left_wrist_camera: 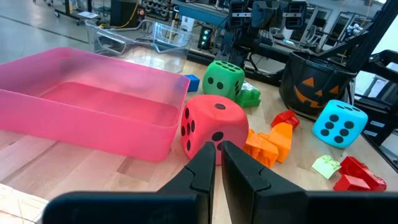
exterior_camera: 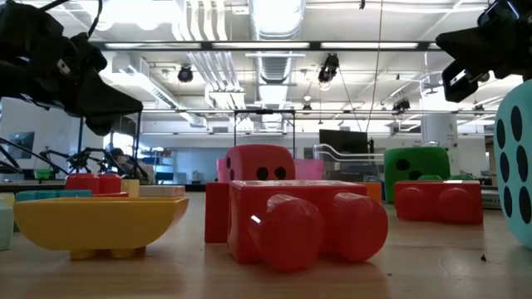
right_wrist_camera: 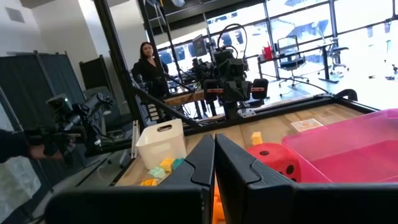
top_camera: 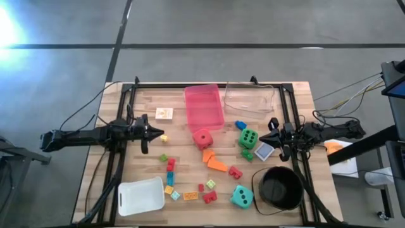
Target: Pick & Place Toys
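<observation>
1. So, nothing picked up yet: left gripper [top_camera: 162, 132] pinched fully closed and empty, parked at the left side of the table [top_camera: 297, 95] and pointing inward; right gripper [top_camera: 262, 137] also closed on nothing, over at the right side

2. Toys all loose across the middle: red die [top_camera: 202, 138] just in front of the pink tray [top_camera: 204, 106], green die [top_camera: 248, 137] close to the right gripper, teal die [top_camera: 241, 196] down by the black bucket [top_camera: 279, 188], small bricks scattered between, e.g. the orange brick [top_camera: 216, 164]

3. Probably best to start with the red die, sitting dead ahead of the left fingers [left_wrist_camera: 202, 171] in the left wrist view

4. Need to spread the fingers wide before going in, since closed like this would only shove it into the tray wall

5. Worth squaring up on two flat faces, not corners, or expect it to roll out

6. Better to grip low-ish, lift straight up, then carry over

7. No reason to move the right arm meanwhile
</observation>
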